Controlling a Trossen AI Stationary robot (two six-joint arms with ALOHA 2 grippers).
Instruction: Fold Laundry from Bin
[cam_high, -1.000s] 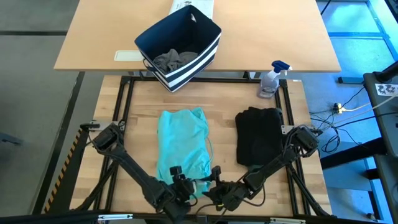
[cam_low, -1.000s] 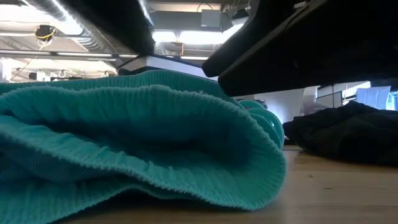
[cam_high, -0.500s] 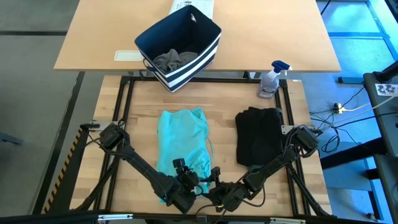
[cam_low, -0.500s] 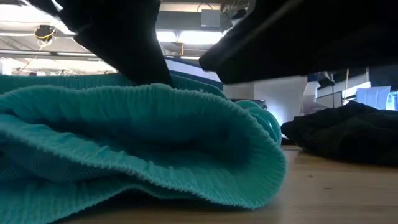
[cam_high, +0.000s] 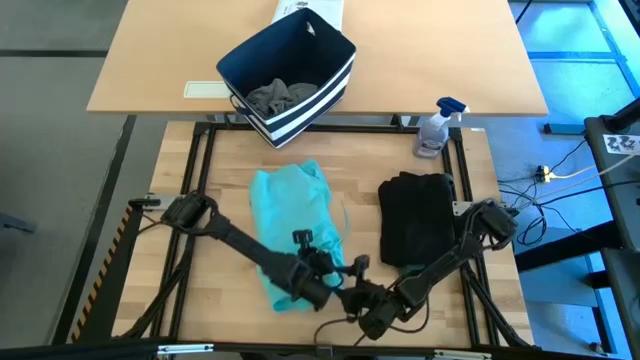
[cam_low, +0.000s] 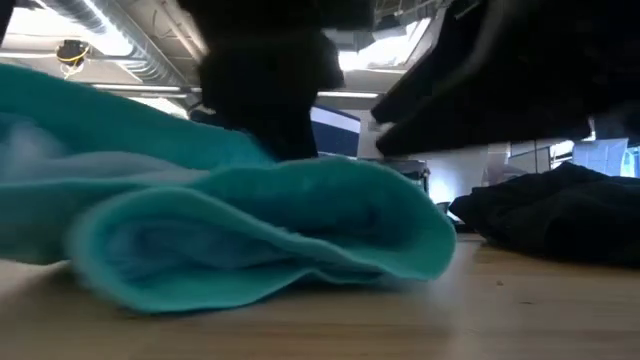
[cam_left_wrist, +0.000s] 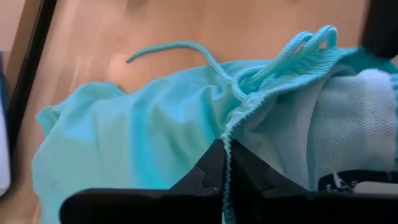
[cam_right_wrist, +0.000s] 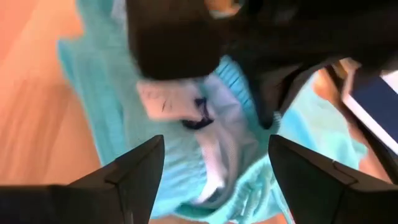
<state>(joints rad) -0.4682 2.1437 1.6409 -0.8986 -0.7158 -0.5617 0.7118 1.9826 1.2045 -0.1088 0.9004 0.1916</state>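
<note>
Left gripper (cam_left_wrist: 225, 180) pinching teal piece (cam_high: 295, 225) waistband edge, jaws pressed together | right gripper (cam_right_wrist: 214, 171) just beside, jaws spread | black T-shirt (cam_high: 415, 230) folded apart

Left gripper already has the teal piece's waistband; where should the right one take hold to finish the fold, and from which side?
A judgement: the teal piece is pinched at its ribbed waistband by the shut left gripper. The open right gripper should take that same band's free stretch beside it, coming from the near table edge, since the thick hem lifts up there.
</note>
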